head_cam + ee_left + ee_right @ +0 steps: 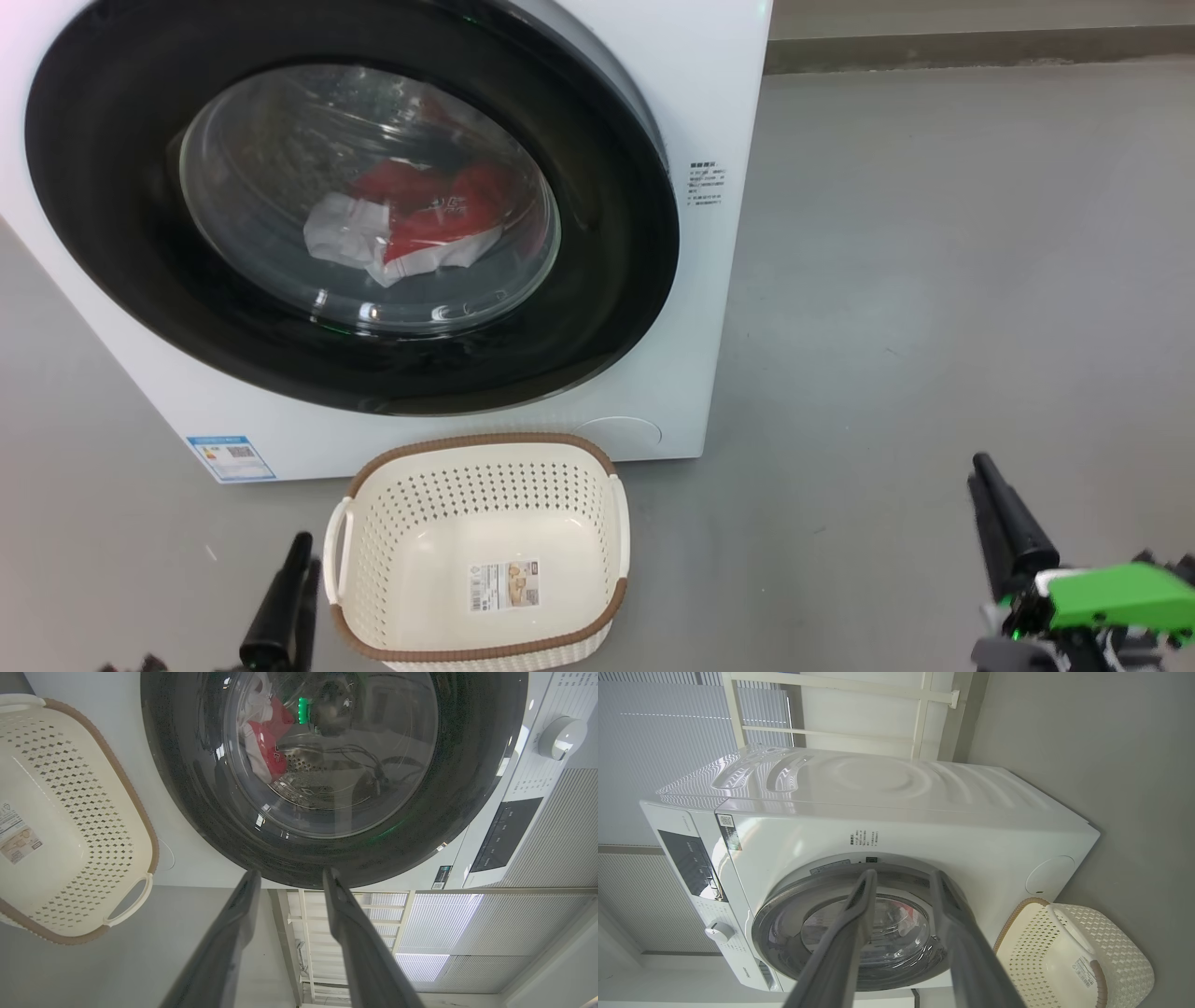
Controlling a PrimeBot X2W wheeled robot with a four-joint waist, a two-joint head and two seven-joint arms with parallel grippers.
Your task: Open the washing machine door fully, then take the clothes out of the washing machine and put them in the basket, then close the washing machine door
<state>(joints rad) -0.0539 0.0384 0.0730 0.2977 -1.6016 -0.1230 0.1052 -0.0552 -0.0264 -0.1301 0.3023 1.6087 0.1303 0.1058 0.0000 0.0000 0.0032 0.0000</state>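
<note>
Both left gripper (307, 551) and right gripper (977, 469) parted, gripping nothing.
Just right of the left one sits the basket (481, 439); shut washing machine door (616, 243) ahead of both.

**Both grippers held low, fingers parted, nothing gripped**

The left gripper (306, 553) sits at the lower left of the head view, its two dark fingers close together and pointing up, slightly right. The right gripper (977, 469) sits at the lower right, fingers leaning up and left from a green wrist housing (1111, 593). Each wrist view shows a clear gap between its fingers.
</note>
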